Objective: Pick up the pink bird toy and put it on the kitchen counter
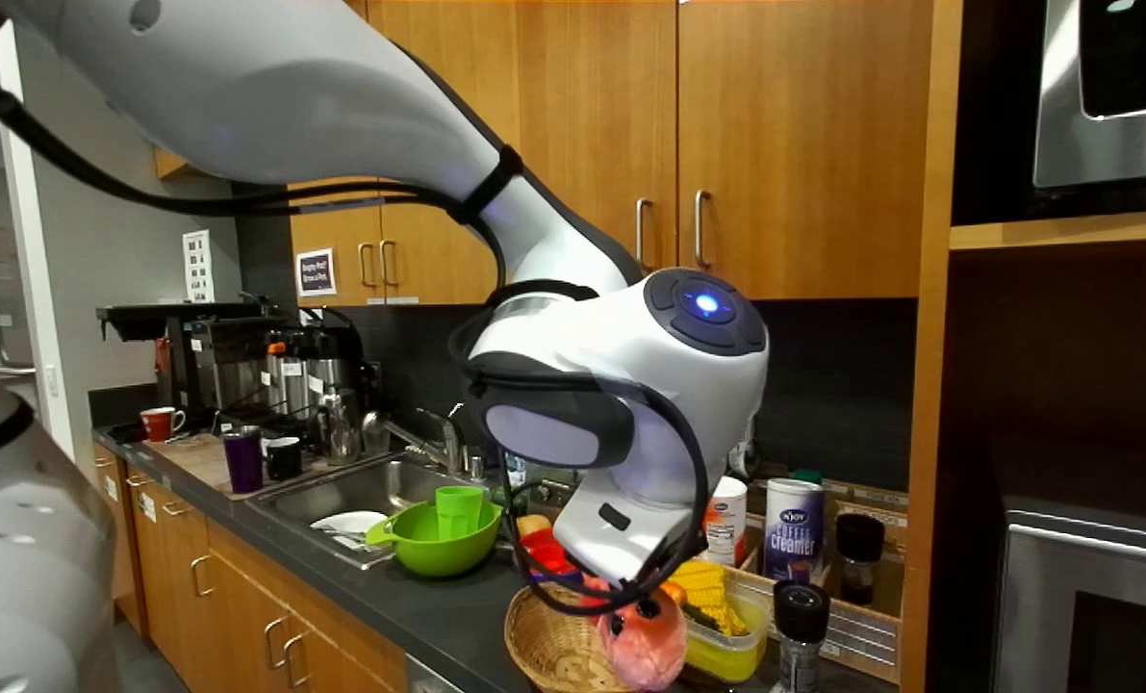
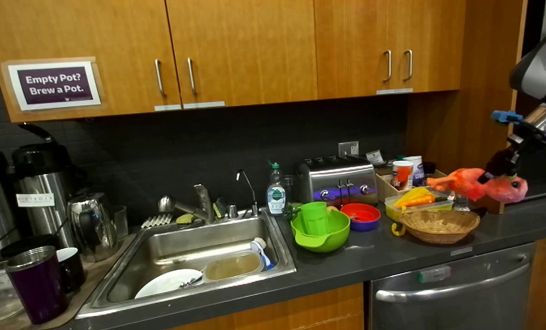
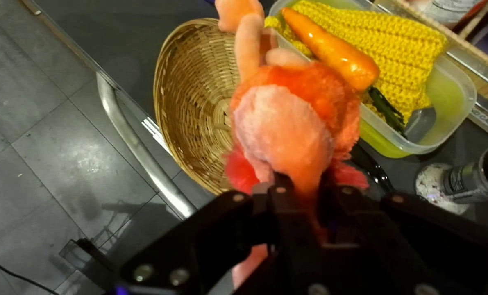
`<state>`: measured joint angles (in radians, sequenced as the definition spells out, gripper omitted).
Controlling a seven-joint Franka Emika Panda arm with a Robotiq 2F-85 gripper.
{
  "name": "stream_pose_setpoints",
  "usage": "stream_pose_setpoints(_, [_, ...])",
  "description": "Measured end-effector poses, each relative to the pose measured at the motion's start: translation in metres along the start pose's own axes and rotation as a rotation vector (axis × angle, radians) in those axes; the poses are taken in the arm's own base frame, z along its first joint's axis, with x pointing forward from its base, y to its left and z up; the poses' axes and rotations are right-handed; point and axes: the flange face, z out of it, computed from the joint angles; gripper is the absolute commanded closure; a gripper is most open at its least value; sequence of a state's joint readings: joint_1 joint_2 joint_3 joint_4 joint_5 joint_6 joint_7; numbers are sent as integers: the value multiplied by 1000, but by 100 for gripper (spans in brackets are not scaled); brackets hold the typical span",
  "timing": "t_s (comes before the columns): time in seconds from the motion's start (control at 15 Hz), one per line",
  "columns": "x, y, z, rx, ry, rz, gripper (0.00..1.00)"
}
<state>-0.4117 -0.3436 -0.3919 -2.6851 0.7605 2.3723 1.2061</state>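
The pink bird toy (image 2: 466,183) is salmon-pink and fuzzy, with big dark eyes and orange limbs. My gripper (image 2: 492,176) is shut on it and holds it in the air, lying sideways above the worktop. It also shows in an exterior view (image 1: 651,656) beside and over the woven basket, where the arm hides the fingers. In the wrist view the toy (image 3: 282,127) hangs from between the black fingers (image 3: 303,196), partly over the basket. The dark kitchen counter (image 2: 330,268) runs below it and also shows in an exterior view (image 1: 471,621) and in the wrist view (image 3: 116,41).
A round woven basket (image 2: 440,236) stands near the front edge. Behind it is a yellow-green container (image 3: 393,145) with a carrot (image 3: 330,47) and yellow knit toy. A green bowl (image 2: 321,245), a red bowl (image 2: 363,224), a sink and a spice grinder (image 1: 801,616) stand nearby.
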Motion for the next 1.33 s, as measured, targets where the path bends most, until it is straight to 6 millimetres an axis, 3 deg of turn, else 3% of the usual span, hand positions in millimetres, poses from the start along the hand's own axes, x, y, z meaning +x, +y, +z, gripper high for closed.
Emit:
stream_pose_setpoints(0.53, [-65,27,47,-130,3,-183,96])
stream_pose_setpoints(1.33, [-122,73,118,-380,-10,-436,96])
